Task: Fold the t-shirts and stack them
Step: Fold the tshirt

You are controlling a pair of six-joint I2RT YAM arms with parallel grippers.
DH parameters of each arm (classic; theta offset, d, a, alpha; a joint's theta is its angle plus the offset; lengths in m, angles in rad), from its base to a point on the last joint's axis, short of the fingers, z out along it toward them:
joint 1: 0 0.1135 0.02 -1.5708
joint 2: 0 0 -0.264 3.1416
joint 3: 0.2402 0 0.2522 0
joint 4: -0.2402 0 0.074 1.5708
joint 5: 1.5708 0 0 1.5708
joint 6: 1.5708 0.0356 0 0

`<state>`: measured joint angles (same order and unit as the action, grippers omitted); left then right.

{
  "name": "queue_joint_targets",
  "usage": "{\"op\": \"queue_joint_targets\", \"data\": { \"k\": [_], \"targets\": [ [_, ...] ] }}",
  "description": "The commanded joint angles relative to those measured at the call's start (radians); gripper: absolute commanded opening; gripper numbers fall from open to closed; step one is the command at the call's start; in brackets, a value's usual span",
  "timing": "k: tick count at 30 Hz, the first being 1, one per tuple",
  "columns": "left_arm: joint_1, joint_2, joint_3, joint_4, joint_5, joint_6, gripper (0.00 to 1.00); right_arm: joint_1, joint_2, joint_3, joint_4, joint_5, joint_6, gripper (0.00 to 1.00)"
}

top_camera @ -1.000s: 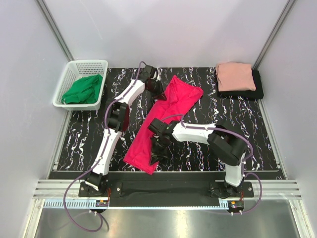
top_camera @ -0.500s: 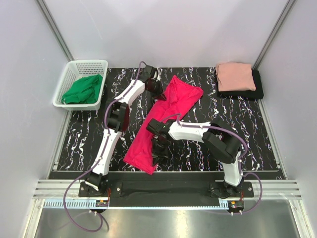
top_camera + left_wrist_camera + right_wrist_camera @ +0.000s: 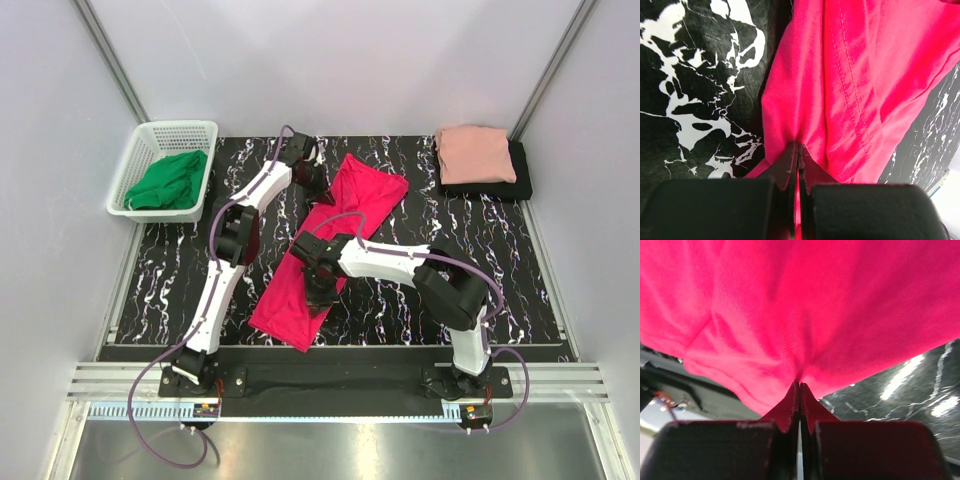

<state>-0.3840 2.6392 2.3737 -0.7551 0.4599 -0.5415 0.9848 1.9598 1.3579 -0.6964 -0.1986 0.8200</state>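
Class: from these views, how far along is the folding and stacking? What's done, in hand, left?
Done: salmon-pink shirt folded atop black shirt, far right. In hand: left gripper and right gripper each pinch the crimson shirt, folded to a long strip. Left: finish folding it and stack it; possibly the green cloth in the basket.

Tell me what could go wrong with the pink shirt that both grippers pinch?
The left gripper and right gripper each pinch only a small pucker of the crimson shirt at their tips; it may slip out when lifted. The shirt lies as a creased diagonal strip, so the fold may come out uneven.
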Motion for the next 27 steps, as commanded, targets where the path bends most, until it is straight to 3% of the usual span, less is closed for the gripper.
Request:
{"op": "queue_joint_targets", "data": {
  "k": [1, 5, 7, 10, 12, 27],
  "targets": [
    [-0.001, -0.053, -0.022, -0.064, 0.006, 0.034, 0.0, 0.006, -0.032, 0.046, -0.009, 0.128, -0.07, 0.05],
    [0.007, -0.056, -0.024, -0.062, 0.011, 0.034, 0.01, 0.006, -0.033, 0.09, -0.005, 0.163, -0.127, 0.14],
    [0.011, -0.058, -0.024, -0.062, 0.014, 0.035, 0.18, 0.008, -0.035, 0.102, 0.003, 0.174, -0.154, 0.15],
    [0.016, -0.062, -0.022, -0.061, 0.011, 0.04, 0.25, 0.008, -0.047, 0.11, 0.028, 0.174, -0.173, 0.18],
    [0.017, -0.061, -0.024, -0.052, 0.014, 0.041, 0.25, 0.008, -0.036, 0.116, 0.037, 0.163, -0.173, 0.22],
    [0.004, 0.004, 0.004, -0.01, 0.039, -0.005, 0.21, 0.008, 0.076, 0.092, 0.049, 0.076, -0.159, 0.16]
  ]
}}
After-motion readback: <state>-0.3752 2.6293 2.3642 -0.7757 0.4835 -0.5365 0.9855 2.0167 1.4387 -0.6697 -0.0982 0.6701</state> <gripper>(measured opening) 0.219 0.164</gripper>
